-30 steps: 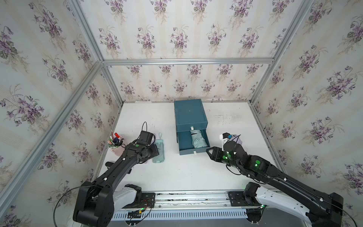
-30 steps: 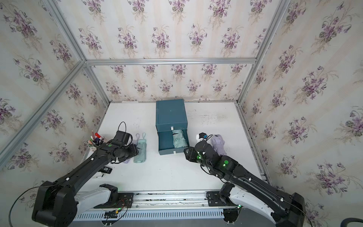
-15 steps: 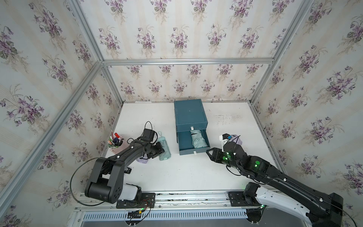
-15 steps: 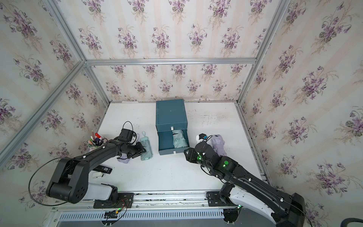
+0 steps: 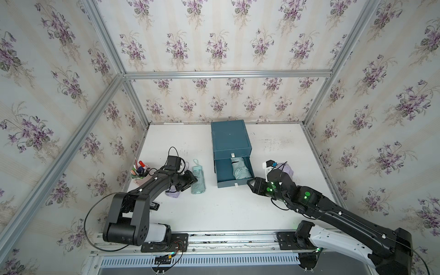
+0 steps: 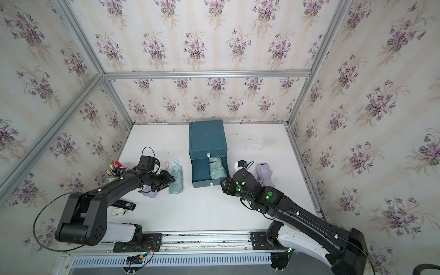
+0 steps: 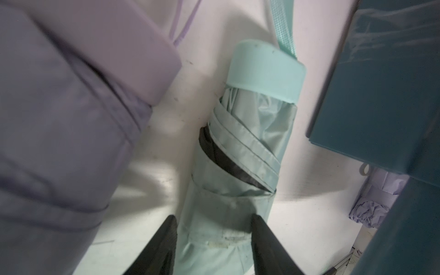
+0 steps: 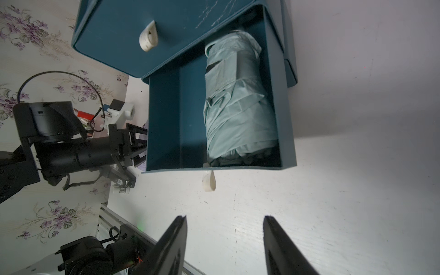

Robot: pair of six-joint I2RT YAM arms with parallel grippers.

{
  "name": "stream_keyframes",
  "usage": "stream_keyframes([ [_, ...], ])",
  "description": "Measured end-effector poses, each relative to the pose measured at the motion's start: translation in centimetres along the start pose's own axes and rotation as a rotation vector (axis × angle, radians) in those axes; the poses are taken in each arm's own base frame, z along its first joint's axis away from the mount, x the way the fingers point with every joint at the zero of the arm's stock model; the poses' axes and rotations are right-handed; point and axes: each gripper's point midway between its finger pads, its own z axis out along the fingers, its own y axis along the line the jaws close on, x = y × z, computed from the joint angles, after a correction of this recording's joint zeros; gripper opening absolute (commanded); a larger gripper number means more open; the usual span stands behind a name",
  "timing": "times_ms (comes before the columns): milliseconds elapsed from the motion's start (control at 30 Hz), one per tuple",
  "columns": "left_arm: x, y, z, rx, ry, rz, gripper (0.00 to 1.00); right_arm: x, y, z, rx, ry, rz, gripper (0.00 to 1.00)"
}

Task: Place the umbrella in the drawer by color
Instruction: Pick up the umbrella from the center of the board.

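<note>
- lilac umbrella [image 5: 173,193]: on the table, partly hidden under the left arm. Not the target, I'd say.
- left gripper [image 5: 191,182]: at the mint umbrella [image 5: 199,185] from its left, low on the body. Fingers [image 7: 166,238] sit either side, against the fabric. Can't tell if it's clamped or only straddling.
- mint umbrella: lies flat, long axis front-to-back, cap end toward the back wall, just left of the drawer [image 5: 232,184]. Left arm is much nearer.
- drawer: open. stowed umbrella [image 5: 241,169] fills its right side and the left side is free. The carry likely goes right, axis unchanged.
- right gripper [image 5: 252,185]: spread, empty, at the drawer's front right corner.
</note>
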Motion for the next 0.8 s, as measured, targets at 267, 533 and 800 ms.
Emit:
stream_keyframes([
  [267,0.0,-0.7,1.3,0.057,0.039,0.004,0.39,0.0,0.2,-0.3,-0.016,-0.001,0.0,0.49],
  [533,0.1,-1.2,0.6,0.082,0.018,0.038,0.18,0.7,0.7,-0.2,-0.052,0.02,-0.004,0.4],
  [800,0.4,-3.9,-3.4,0.173,-0.063,0.106,0.11,2.7,5.3,0.3,-0.186,0.079,-0.068,0.54],
])
